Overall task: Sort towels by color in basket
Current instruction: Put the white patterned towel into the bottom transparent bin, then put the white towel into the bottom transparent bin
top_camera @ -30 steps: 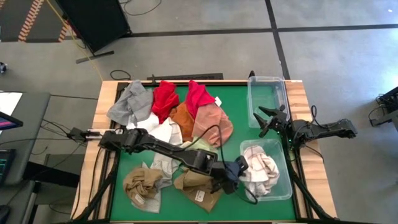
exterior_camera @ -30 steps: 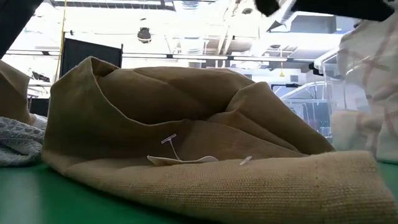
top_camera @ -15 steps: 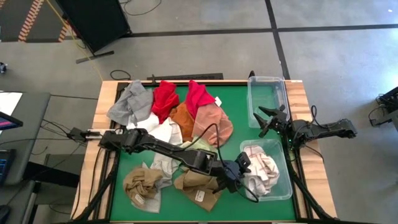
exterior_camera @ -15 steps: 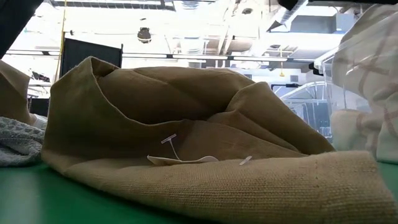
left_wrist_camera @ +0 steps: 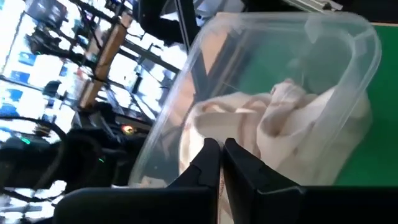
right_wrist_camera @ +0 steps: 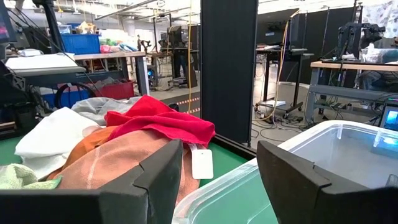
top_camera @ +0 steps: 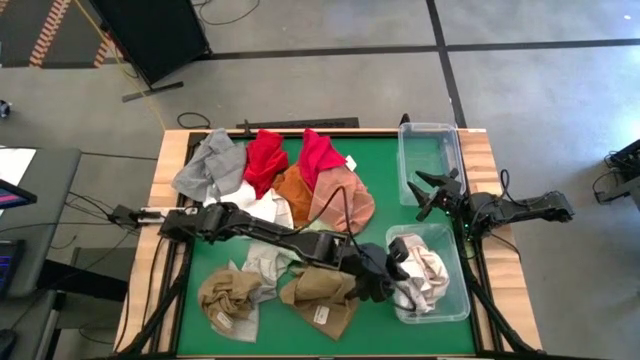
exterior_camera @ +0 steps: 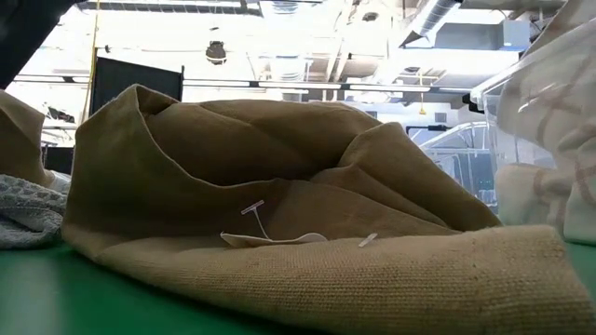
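Your left arm lies stretched low across the tabletop [top_camera: 200, 305], its left gripper [top_camera: 396, 262] at the near bin [top_camera: 452, 300] rim, jaws clenched and empty over the white-checked towel [top_camera: 425, 272] inside (other towels [top_camera: 280, 175] piled behind). Your right gripper [top_camera: 428, 192] hovers beside the empty far bin [top_camera: 430, 150], jaws released.
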